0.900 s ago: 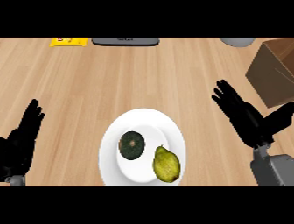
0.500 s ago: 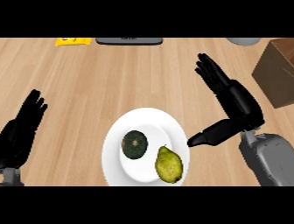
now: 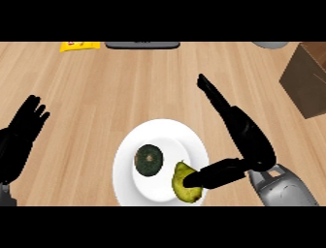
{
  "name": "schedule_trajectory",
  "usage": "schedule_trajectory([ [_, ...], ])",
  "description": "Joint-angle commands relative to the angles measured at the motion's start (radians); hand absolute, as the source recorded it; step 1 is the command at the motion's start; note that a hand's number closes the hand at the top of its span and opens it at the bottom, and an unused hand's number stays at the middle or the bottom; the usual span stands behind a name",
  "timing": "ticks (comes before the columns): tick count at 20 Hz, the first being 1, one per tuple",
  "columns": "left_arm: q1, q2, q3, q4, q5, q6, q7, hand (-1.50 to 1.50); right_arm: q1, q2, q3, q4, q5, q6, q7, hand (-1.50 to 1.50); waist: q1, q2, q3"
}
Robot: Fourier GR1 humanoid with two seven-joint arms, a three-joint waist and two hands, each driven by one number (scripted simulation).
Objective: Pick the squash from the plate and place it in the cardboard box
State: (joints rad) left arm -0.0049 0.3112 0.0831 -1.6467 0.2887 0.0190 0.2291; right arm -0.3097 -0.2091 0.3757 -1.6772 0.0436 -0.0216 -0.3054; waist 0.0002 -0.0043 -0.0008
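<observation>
A white plate [image 3: 163, 127] lies on the wooden counter at centre bottom. On its right part rests a yellow-green squash [image 3: 183, 193], beside a dark green round fruit [image 3: 149, 160]. My right hand [image 3: 249, 140] stands just right of the plate, open, with straight fingers pointing up and left. Its thumb reaches left and touches the squash's top right side. The brown cardboard box [image 3: 319, 78] sits at the right edge, farther back. My left hand [image 3: 11, 146] rests open at the lower left, away from the plate.
Along the counter's far edge lie a yellow packet [image 3: 80, 46], a dark grey flat object [image 3: 143, 45] and a grey rounded thing [image 3: 269, 44]. Bare wood separates the plate from the box.
My right hand has swung left and down from the box side to the plate's right edge, and its thumb now meets the squash. The left hand barely shifted.
</observation>
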Motion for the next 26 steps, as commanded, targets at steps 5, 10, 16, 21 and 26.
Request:
schedule_trajectory([
  [5,-0.010,0.020,0.021,-0.002,0.019,-0.018,0.017,0.00,-0.123,-0.230,0.163,-0.102,0.340,0.117,0.348,-1.50,-0.012,-0.011,-0.005],
  [10,0.006,0.005,0.009,0.016,0.012,-0.030,0.002,0.00,-0.251,-0.185,0.278,-0.163,0.447,0.263,0.668,-1.50,-0.002,-0.005,-0.004],
  [16,-0.053,0.018,0.036,0.052,0.015,-0.025,0.026,0.00,-0.362,0.009,0.365,-0.141,0.421,0.464,1.016,-1.50,0.000,0.001,-0.002],
  [21,-0.036,0.018,0.053,0.035,0.015,-0.047,0.013,0.00,-0.328,0.120,0.356,-0.063,0.401,0.527,1.102,-1.50,0.003,0.003,0.000],
  [26,-0.085,0.013,0.072,0.099,0.016,-0.071,0.017,0.00,-0.260,0.104,0.312,-0.076,0.427,0.601,1.081,-1.50,-0.001,0.004,0.001],
])
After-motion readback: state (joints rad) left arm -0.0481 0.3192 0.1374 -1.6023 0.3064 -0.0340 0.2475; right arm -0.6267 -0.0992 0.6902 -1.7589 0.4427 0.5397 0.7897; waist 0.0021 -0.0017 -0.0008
